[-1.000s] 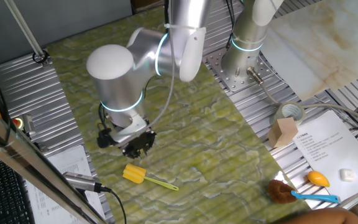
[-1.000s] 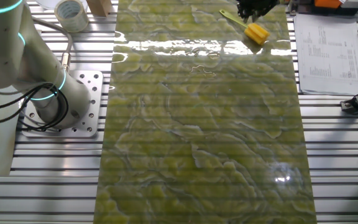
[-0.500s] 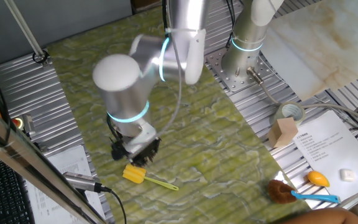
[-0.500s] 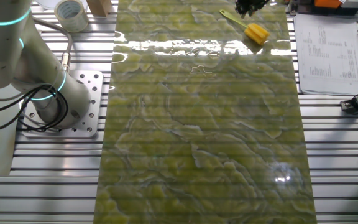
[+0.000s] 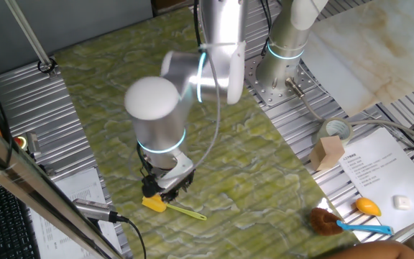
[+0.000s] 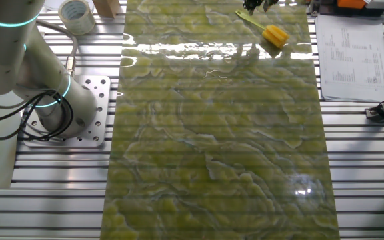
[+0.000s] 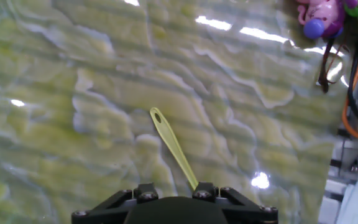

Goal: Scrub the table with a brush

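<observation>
The brush lies flat near the edge of the yellow-green marbled table (image 5: 257,169); its yellow blocky head (image 5: 154,204) points left and its thin handle (image 5: 187,212) runs right. My gripper (image 5: 166,188) hangs low right over the head end, its dark fingers looking spread, with nothing between them. In the other fixed view the brush (image 6: 276,35) sits at the table's (image 6: 212,133) far edge, and the gripper (image 6: 255,3) shows only at the top border. In the hand view the handle (image 7: 173,146) stretches away from under the hand over the table (image 7: 73,93); the fingertips show at the bottom edge.
A brown-bristled brush with a blue handle (image 5: 330,221), an orange object (image 5: 367,207), a paper sheet (image 5: 379,169), a wooden block (image 5: 329,152) and a tape roll (image 5: 335,131) lie to the right. The arm's base (image 5: 282,79) stands behind. A pink toy (image 7: 325,15) sits beyond the table.
The arm has swung down and to the right, bringing the gripper from behind the brush to directly above its head. The brush has not moved.
</observation>
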`<state>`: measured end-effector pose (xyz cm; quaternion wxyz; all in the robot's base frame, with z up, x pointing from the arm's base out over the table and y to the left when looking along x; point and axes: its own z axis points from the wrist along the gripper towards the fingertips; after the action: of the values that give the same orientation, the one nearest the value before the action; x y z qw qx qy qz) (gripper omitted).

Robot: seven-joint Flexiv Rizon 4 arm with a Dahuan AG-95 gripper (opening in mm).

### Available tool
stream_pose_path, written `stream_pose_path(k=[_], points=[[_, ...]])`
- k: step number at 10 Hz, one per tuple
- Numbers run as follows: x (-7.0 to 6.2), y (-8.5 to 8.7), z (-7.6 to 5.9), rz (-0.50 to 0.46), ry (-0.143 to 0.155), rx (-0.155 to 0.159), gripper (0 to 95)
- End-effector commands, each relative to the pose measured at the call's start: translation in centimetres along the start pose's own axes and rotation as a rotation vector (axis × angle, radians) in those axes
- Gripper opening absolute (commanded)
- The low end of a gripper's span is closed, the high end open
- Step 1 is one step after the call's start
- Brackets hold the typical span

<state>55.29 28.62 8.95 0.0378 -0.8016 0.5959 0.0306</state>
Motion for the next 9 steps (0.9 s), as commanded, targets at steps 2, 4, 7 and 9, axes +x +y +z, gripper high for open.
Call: stream_pose_path(k=[2,4,7,9], points=[[0.2,0.0,-0.3,0.026,-0.01,-0.001,19.0],[1.8,-0.1,-0.9,-0.018,0.04,-0.017,19.0],[2.1,-0.1,-1.0,-0.022,0.029,-0.018,19.0],[2.1,-0.1,-1.0,-0.001,0.032,-0.017,19.0]])
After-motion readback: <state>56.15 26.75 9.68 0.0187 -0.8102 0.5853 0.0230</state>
